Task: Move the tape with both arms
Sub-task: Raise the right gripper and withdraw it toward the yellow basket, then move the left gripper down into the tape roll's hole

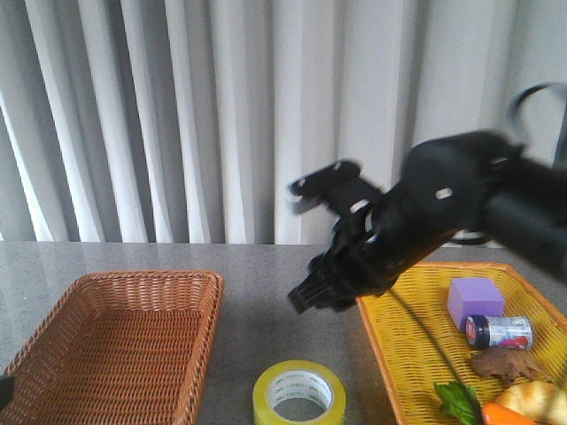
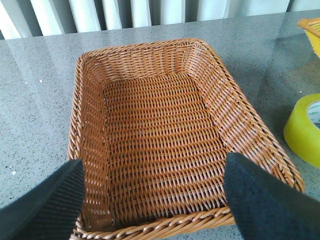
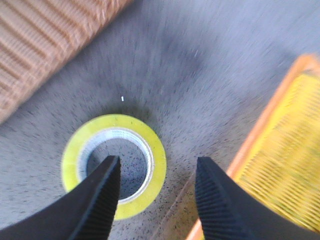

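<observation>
The tape [image 1: 299, 393], a yellow roll with a white printed core, lies flat on the grey table near the front edge, between the two baskets. It also shows in the right wrist view as tape [image 3: 155, 150] and at the edge of the left wrist view as tape [image 2: 305, 131]. My right gripper [image 1: 310, 299] hangs above the tape, tilted down. In its wrist view the right gripper [image 3: 157, 167] is open, one finger over the roll's hole, nothing held. My left gripper [image 2: 152, 172] is open over the near rim of the brown wicker basket [image 2: 200, 55].
The empty brown wicker basket [image 1: 53, 319] sits at the left. A yellow basket [image 1: 376, 332] at the right holds a purple block [image 1: 476, 299], a small jar [image 1: 499, 331] and vegetables [image 1: 523, 403]. White curtains [image 1: 177, 115] hang behind the table.
</observation>
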You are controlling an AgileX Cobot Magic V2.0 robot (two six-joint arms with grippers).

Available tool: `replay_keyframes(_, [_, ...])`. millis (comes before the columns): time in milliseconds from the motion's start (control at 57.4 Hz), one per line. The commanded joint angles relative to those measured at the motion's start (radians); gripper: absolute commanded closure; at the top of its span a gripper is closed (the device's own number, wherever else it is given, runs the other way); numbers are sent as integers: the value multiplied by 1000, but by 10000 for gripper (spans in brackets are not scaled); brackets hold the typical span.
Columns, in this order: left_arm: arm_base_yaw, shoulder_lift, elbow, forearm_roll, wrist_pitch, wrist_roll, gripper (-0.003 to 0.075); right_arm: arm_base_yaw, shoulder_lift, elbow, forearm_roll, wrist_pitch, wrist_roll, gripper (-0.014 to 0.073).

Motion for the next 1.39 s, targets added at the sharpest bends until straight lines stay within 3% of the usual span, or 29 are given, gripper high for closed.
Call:
replay_keyframes(0, [-7, -1, -34, -8, -72, 0, 158, -6, -175, 99, -12, -115, 22, 241])
replay_keyframes(296, [-7, -1, -34, -8, -72, 0, 158, -143, -615, 642, -16, -388, 115, 263])
replay_keyframes(488, [-7, -1, -34, -15, -85, -3, 158, -241, -893, 887, -14, -411, 153, 264])
replay_keyframes(697, [-7, -1, -34, -16, -102, -12, 158, -244, -1123, 1087, -7, -409, 155, 264])
replay_keyframes(819, [-9, -1, -41, -36, -126, -3, 162, -244, -1199, 1144, -7, -406, 155, 264])
replay_keyframes(940, [-54, 14, -112, -42, -59, 81, 179, -244, -1226, 1153, -7, -401, 155, 264])
replay_keyframes(1202, [-235, 181, -354, -41, 154, 189, 215, -244, -1226, 1154, -8, -400, 155, 264])
replay_keyframes(1376, [-353, 362, -480, -40, 227, 214, 218, -244, -1226, 1154, -8, -400, 155, 264])
